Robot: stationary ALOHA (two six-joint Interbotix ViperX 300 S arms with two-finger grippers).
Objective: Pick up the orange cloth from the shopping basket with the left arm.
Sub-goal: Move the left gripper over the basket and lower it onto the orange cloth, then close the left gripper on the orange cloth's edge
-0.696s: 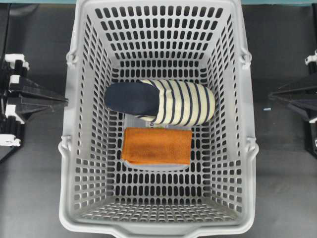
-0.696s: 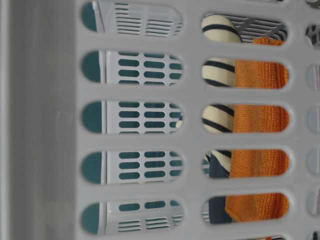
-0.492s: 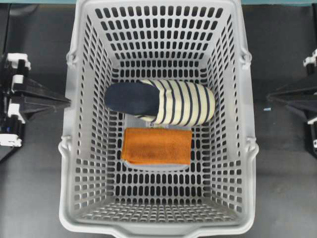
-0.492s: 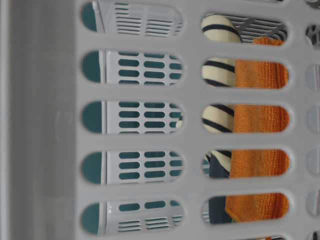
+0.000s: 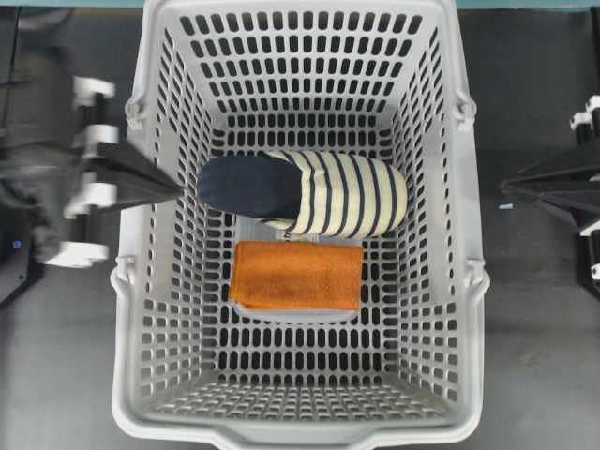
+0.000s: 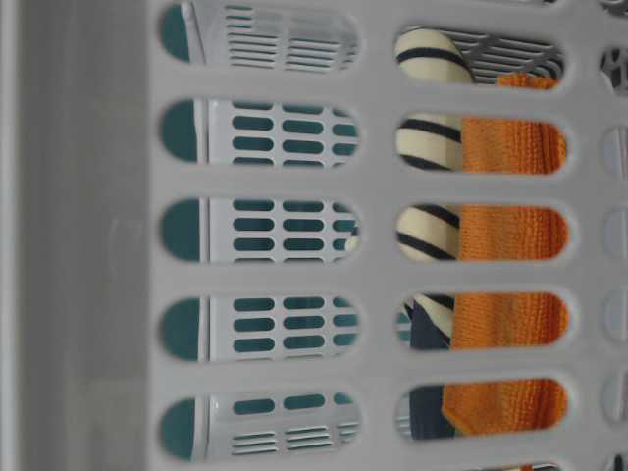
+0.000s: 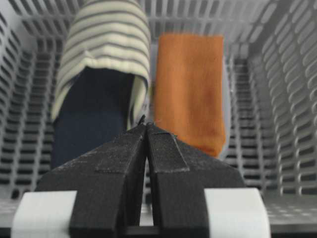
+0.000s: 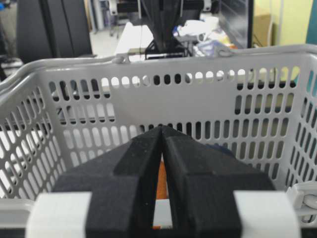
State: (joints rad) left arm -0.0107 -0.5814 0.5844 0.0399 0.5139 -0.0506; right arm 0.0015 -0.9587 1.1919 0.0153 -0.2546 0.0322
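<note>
left end effector over basket rim

left end effector (image 7: 146,126): fingers pressed together, holding nothing, tip over the shopping basket (image 5: 150,281) wall. beyond it, the orange cloth (image 5: 298,276) lies folded flat on the basket floor, just beside a striped slipper (image 5: 305,192). right end effector (image 8: 162,131): closed, empty, outside the opposite wall.

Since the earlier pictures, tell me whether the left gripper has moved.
Yes. In the overhead view the left gripper has swung in over the basket's left rim, its tip now near the slipper's dark end.
</note>
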